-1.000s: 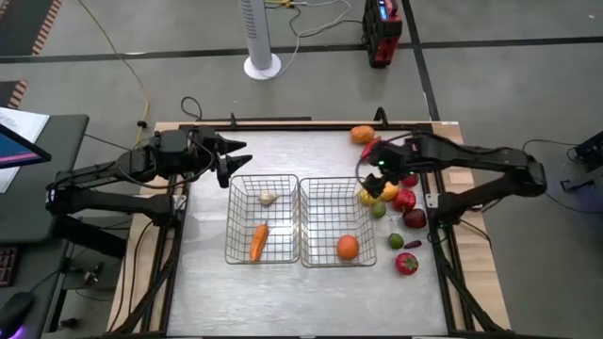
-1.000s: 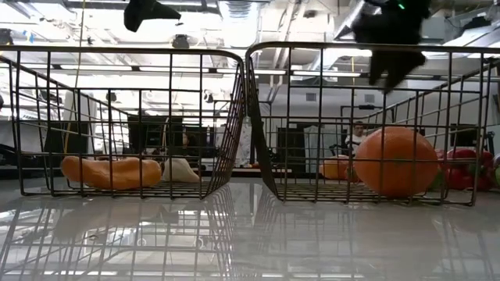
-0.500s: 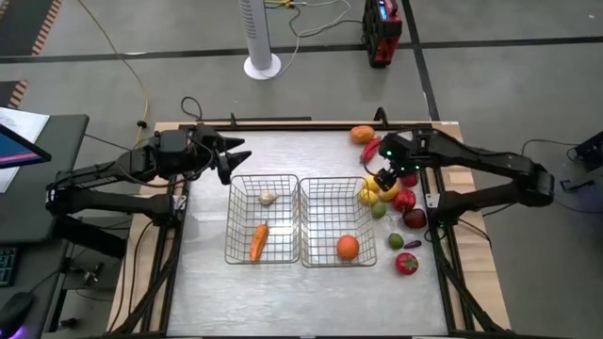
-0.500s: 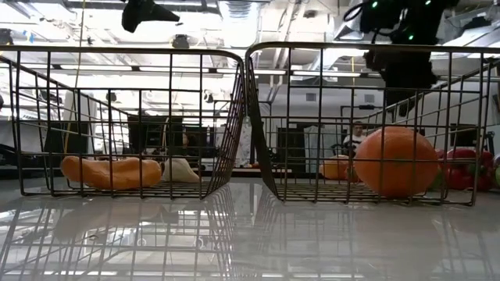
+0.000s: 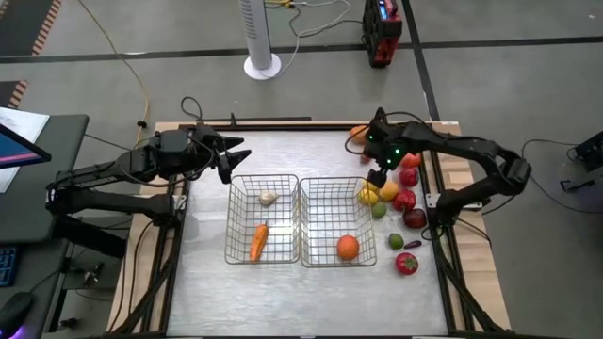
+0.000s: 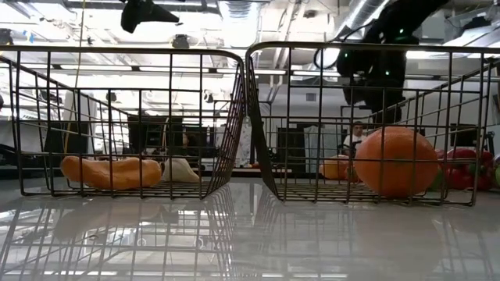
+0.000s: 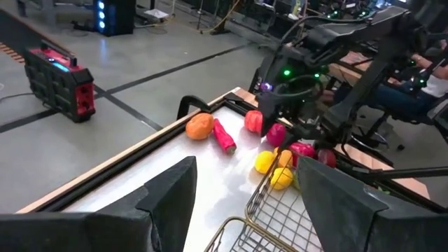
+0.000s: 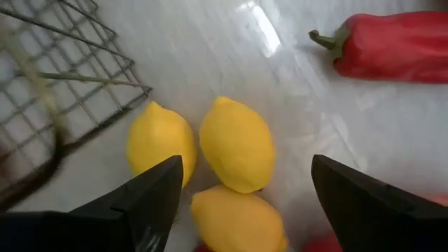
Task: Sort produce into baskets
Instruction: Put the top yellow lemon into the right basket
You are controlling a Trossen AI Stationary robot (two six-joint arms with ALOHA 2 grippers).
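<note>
Two wire baskets stand side by side, the left basket (image 5: 262,218) and the right basket (image 5: 337,221). The left one holds a whitish bulb (image 5: 268,198) and a carrot (image 5: 258,241); the right one holds an orange (image 5: 348,247). Loose produce lies on the table right of the right basket: three lemons (image 8: 238,143), a red pepper (image 8: 392,45), and red and green pieces (image 5: 405,200). My right gripper (image 8: 245,203) is open, pointing down just above the lemons and touching nothing. My left gripper (image 5: 226,155) is open and empty beyond the left basket's far left corner.
An orange fruit (image 5: 358,134) lies near the far edge, and a red tomato (image 5: 406,264) and a green piece (image 5: 397,241) lie nearer the front. The right basket's corner (image 8: 63,70) is close beside the lemons. The table's left and near parts (image 5: 283,292) are bare.
My right gripper has come down toward the lemons beside the right basket, and its wrist has swung toward the table's far edge. It has stayed open. My left arm has kept still, and no produce has moved.
</note>
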